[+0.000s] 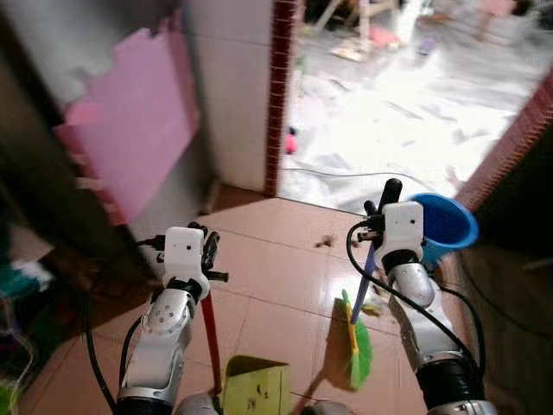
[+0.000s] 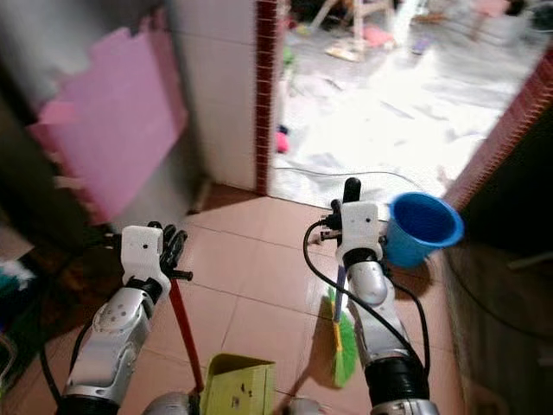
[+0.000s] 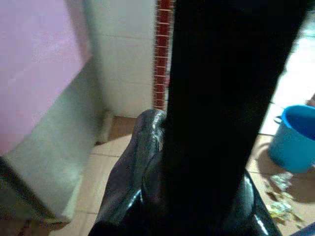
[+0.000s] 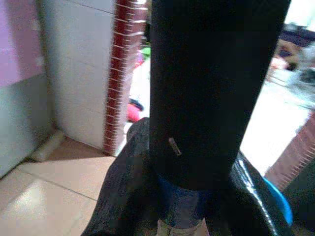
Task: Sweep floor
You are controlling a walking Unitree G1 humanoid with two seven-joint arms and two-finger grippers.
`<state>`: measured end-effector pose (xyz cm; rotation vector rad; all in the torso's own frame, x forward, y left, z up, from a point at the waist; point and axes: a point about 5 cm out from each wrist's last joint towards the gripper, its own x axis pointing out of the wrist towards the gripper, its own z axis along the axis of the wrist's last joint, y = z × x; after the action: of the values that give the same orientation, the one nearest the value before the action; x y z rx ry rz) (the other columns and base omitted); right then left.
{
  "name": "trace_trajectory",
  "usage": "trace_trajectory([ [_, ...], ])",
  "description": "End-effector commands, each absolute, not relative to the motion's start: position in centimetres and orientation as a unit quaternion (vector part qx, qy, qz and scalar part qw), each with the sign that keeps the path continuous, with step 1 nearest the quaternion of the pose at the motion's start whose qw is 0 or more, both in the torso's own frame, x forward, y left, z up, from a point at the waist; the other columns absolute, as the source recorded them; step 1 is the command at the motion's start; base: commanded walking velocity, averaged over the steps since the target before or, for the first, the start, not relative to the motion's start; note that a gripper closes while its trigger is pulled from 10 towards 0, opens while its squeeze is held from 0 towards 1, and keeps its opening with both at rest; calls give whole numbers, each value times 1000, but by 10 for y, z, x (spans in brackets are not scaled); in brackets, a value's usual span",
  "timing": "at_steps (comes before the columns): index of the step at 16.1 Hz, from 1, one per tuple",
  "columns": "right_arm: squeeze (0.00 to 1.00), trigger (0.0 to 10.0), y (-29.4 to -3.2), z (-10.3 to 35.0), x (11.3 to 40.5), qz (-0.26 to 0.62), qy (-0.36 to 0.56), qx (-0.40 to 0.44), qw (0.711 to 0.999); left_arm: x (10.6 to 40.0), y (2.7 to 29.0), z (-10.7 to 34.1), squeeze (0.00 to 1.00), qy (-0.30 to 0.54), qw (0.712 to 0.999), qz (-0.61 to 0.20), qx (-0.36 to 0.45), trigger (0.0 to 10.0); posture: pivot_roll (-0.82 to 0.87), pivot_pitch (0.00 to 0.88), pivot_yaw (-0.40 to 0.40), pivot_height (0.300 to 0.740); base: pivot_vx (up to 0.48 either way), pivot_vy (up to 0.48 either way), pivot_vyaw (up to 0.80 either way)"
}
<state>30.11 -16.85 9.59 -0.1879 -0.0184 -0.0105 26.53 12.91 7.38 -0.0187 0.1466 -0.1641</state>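
I have the left hand clamped around the red handle of the yellow dustpan, which sits on the tiled floor at the robot's feet, well back from the brick-edged doorway. The right hand grips the blue shaft of the broom, whose green bristles rest on the floor just beside the dustpan, on its right. A blue bucket stands by the doorway next to that hand, with scraps of litter on the tiles near it and a pink foam mat leaning left of the doorway.
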Motion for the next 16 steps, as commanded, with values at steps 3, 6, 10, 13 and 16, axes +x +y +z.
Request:
trace_trajectory([
  [3, 0, 10000, -184, 95, 300, -47, 2, -98, 994, 270, 118, 84, 0, 49, 992, -114, -13, 10000, -45, 0, -59, 740, 0, 0, -800],
  [6, 0, 10000, -175, 89, 305, -40, 4, -79, 996, 279, 123, 86, 0, 53, 993, -106, -23, 10000, -39, 0, -2, 740, 0, 0, -267],
  [10, 0, 10000, -163, 83, 308, -28, 19, -54, 998, 291, 126, 87, 0, 53, 992, -104, -39, 10000, -49, 0, -7, 740, 0, 414, -366],
  [13, 0, 10000, -165, 89, 310, -24, 8, -58, 998, 294, 129, 88, 0, 52, 993, -93, -48, 10000, -59, 0, -12, 740, 0, 480, -800],
  [16, 0, 10000, -169, 92, 315, -27, 3, -65, 998, 291, 125, 85, 0, 55, 993, -97, -51, 10000, -60, 0, -23, 740, 0, 480, -800],
])
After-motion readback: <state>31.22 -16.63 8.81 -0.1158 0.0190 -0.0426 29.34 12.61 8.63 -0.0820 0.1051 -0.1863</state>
